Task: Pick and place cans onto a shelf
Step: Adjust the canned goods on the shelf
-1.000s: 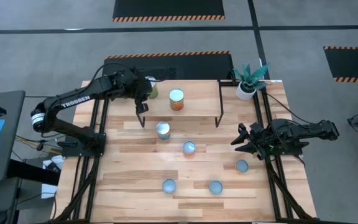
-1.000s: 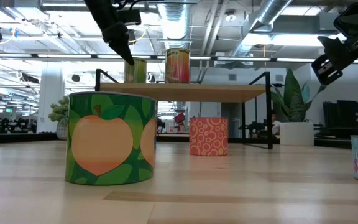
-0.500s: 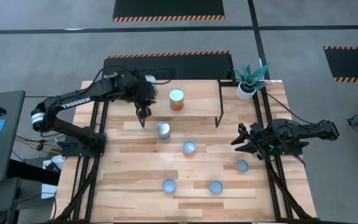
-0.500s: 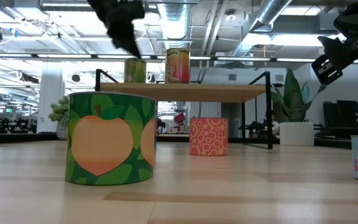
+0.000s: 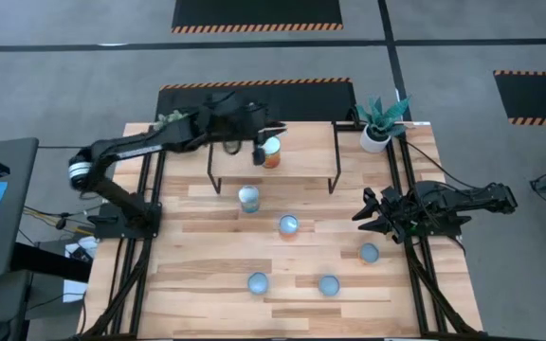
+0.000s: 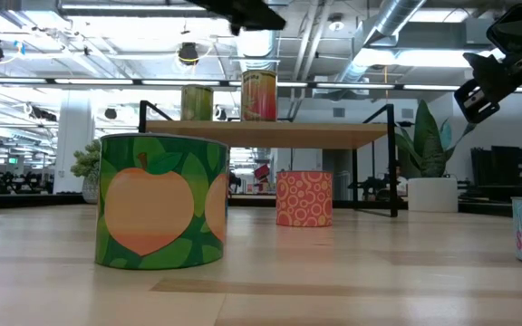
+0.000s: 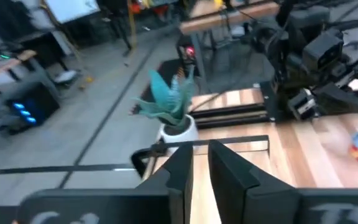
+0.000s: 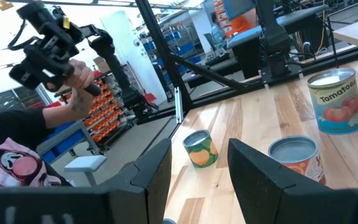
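The shelf point(image 5: 301, 170) stands at the table's far middle; in the low view point(image 6: 270, 136) two cans stand upright on it, a green-yellow one point(image 6: 197, 102) and a red-yellow one point(image 6: 259, 95). From above I see only the silver-topped one point(image 5: 270, 152); my left arm hides the other. My left gripper point(image 5: 258, 146) hovers above the shelf just left of that can, empty, with a narrow gap between its fingers point(image 7: 201, 165). My right gripper point(image 5: 372, 216) is open and empty above the table's right edge. Several more cans stand upright on the tabletop point(image 5: 248, 198) point(image 5: 288, 224) point(image 5: 369, 253).
A white plant pot point(image 5: 375, 138) stands at the far right corner, just right of the shelf. Two cans point(image 5: 257, 282) point(image 5: 328, 283) stand near the front edge. A person's hand point(image 8: 79, 81) shows beyond the table in the right wrist view.
My left gripper has risen from the shelf's left front corner and gone toward the table's right and far edges, over the shelf, turning toward the plant pot. The green-yellow can stays standing on the shelf's left part.
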You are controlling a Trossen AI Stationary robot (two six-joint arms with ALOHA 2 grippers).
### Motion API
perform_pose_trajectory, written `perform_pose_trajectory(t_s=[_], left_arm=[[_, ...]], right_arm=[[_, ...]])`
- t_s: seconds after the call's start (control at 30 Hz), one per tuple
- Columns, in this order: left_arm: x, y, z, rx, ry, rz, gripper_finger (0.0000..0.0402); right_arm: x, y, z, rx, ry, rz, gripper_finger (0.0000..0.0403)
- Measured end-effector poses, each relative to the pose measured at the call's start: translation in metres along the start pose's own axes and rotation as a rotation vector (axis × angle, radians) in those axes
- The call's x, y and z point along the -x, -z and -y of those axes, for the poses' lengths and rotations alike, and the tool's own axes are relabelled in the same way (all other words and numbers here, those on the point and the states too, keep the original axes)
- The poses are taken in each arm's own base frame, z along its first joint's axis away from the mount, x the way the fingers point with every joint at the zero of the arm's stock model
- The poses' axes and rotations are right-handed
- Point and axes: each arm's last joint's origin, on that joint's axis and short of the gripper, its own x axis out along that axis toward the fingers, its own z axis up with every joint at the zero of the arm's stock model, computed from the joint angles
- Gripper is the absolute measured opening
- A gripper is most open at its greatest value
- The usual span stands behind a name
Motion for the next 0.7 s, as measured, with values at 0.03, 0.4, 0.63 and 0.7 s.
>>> perform_pose_trajectory(t_s=[0.03,0.4,0.63,0.7], left_arm=[[-0.009,-0.002,-0.002,-0.005,0.013,-0.02,0.0031],[-0.066,-0.017,-0.021,-0.006,0.059,-0.462,0.0],[-0.071,-0.015,-0.022,0.001,0.057,-0.6,0.0],[-0.073,-0.01,-0.02,0.018,0.07,-0.634,0.0]], right_arm=[[0.0,0.0,0.0,0.0,0.0,0.0,0.0182],[-0.001,0.002,-0.002,0.019,-0.024,-0.026,0.0182],[-0.004,0.006,-0.004,0.013,-0.04,-0.073,0.0182],[-0.005,0.008,-0.004,0.01,-0.043,-0.091,0.0182]])
